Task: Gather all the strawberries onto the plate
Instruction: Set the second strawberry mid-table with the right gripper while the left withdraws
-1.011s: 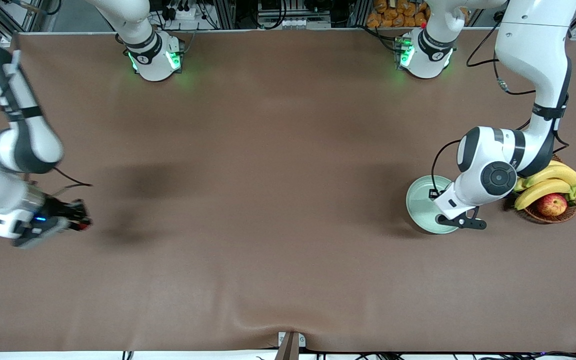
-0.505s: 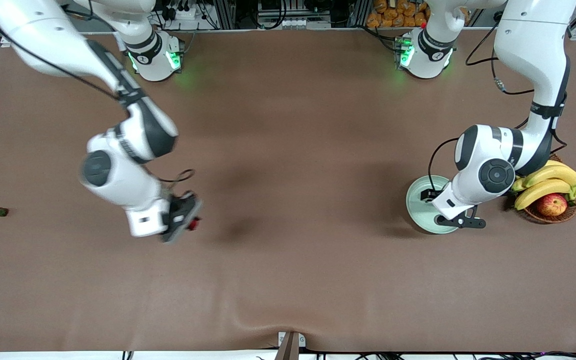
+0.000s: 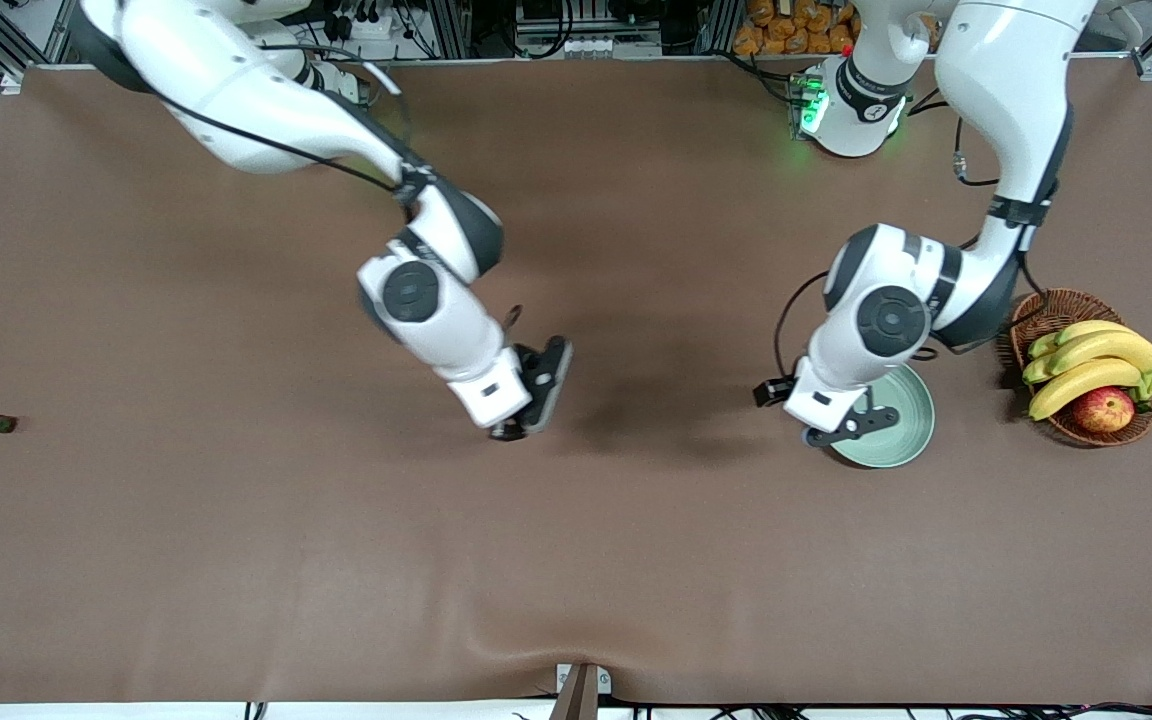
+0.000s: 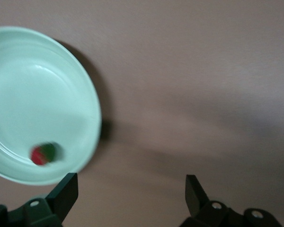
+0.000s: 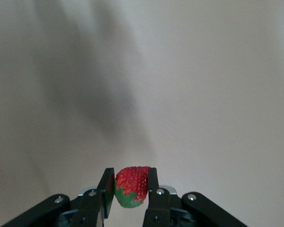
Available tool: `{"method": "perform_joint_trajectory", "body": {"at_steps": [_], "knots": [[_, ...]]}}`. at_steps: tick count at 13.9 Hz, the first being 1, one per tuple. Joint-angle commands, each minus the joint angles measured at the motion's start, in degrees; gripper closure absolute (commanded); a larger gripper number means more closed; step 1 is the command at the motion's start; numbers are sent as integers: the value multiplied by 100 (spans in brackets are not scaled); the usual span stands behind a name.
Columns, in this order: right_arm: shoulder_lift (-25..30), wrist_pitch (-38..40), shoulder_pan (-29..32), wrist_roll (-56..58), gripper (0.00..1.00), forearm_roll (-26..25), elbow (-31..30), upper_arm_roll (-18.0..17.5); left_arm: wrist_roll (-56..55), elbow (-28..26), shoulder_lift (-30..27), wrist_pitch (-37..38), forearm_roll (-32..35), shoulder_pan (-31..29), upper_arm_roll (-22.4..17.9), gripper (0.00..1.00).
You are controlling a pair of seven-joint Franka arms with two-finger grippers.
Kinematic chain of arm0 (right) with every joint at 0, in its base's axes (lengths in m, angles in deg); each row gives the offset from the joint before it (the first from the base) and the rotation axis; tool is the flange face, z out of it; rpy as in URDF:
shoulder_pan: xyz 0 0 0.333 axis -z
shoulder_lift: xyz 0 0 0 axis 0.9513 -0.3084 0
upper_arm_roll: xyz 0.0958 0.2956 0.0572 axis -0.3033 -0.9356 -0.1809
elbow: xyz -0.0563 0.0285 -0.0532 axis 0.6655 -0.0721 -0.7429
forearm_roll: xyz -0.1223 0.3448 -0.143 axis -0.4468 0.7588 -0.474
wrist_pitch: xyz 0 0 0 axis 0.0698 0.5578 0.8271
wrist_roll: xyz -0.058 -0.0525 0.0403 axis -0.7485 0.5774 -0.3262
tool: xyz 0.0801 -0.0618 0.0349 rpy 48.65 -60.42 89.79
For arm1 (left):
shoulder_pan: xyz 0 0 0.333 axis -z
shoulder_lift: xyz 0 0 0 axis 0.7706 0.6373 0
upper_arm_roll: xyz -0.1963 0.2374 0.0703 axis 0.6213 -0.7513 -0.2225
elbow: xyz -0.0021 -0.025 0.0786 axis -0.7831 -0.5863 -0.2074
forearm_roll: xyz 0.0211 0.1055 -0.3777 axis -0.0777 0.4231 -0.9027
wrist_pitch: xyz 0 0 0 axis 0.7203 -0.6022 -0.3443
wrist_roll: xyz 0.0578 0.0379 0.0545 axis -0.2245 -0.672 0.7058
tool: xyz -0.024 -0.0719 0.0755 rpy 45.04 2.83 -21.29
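My right gripper [image 3: 514, 430] hangs over the middle of the table, shut on a red strawberry [image 5: 131, 186] with a green cap, which sits between its fingers [image 5: 152, 182]. The pale green plate [image 3: 921, 420] lies toward the left arm's end. In the left wrist view a second strawberry [image 4: 42, 153] rests inside the plate [image 4: 47, 75] near its rim. My left gripper [image 3: 821, 432] is open and holds nothing; it hovers over bare cloth just beside the plate's rim [image 4: 130, 182]. A third small dark strawberry [image 3: 1, 424] lies on the table at the right arm's end.
A wicker basket [image 3: 1036, 310] with bananas [image 3: 1086, 360] and an apple [image 3: 1103, 409] stands beside the plate, at the left arm's end of the table. Brown cloth [image 3: 636, 560] covers the table.
The right arm swung from its end of the table to the middle, carrying its strawberry. The left gripper opened and moved off the plate toward the middle, leaving a berry in the plate.
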Motion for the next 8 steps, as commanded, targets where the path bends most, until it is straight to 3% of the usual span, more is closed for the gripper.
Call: {"method": "perform_joint_trajectory", "body": {"at_steps": [1, 3, 4, 5, 6, 8], "knots": [[-429, -265, -613, -156, 100, -153, 415, 413, -749, 436, 336, 131, -91, 285, 26, 0], [-675, -388, -772, -183, 100, -161, 564, 423, -1233, 691, 547, 131, -91, 514, 26, 0], [-755, -432, -834, -183, 95, -170, 600, 440, -1453, 805, 617, 131, -91, 611, 26, 0], [-773, -441, -878, -192, 60, -170, 609, 449, -1629, 928, 705, 131, -91, 716, 26, 0], [-773, -441, -930, -192, 1, -170, 609, 501, -1761, 1025, 784, 131, -91, 778, 26, 0], [-747, -432, -949, -218, 0, -179, 609, 519, -2016, 1140, 1004, 105, -161, 928, 26, 0]]}}
